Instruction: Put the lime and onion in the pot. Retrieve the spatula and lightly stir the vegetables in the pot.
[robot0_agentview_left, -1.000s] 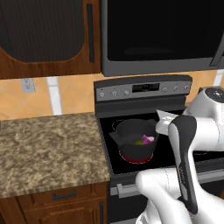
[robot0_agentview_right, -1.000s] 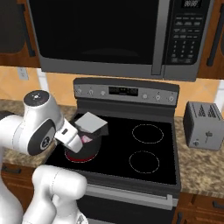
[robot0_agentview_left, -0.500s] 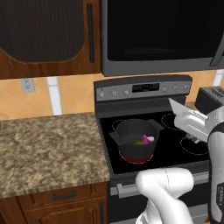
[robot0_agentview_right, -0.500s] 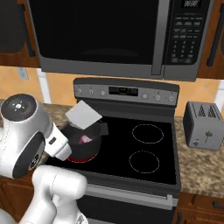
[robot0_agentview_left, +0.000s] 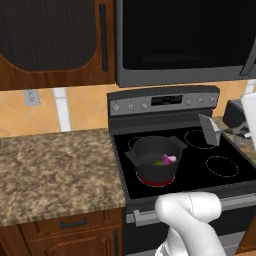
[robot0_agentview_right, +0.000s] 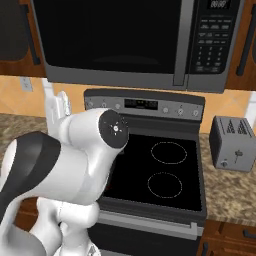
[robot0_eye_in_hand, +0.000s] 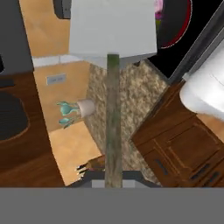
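The pot (robot0_agentview_left: 156, 161) stands on the stove's (robot0_agentview_left: 200, 172) front left burner, which glows red beneath it. Inside it lie the lime (robot0_agentview_left: 159, 162) and the onion (robot0_agentview_left: 169, 159), touching, toward the right wall of the pot. Its two flat handles point left and right.

The spatula (robot0_agentview_left: 210, 129) is held up in the air over the right side of the stove, well apart from the pot, blade pointing left and tilted. In the hand view the spatula's pale blade (robot0_eye_in_hand: 113, 27) fills the upper middle and its thin dark handle (robot0_eye_in_hand: 113, 118) runs straight down to the fingers. The fingers are pressed together on the base of that handle; their tips are hard to make out behind it.

In the right base view the arm's white and dark body covers the left half of the stove, so the pot and its contents are hidden there. In the hand view a slice of the pot rim and the pink onion shows at the top right, cut off by the blade.

A toaster (robot0_agentview_right: 234, 143) stands on the table (robot0_agentview_left: 55, 167) right of the stove. A microwave (robot0_agentview_right: 135, 42) hangs above. A small pale cup with teal stems (robot0_eye_in_hand: 78, 109) sits on the table in the hand view.
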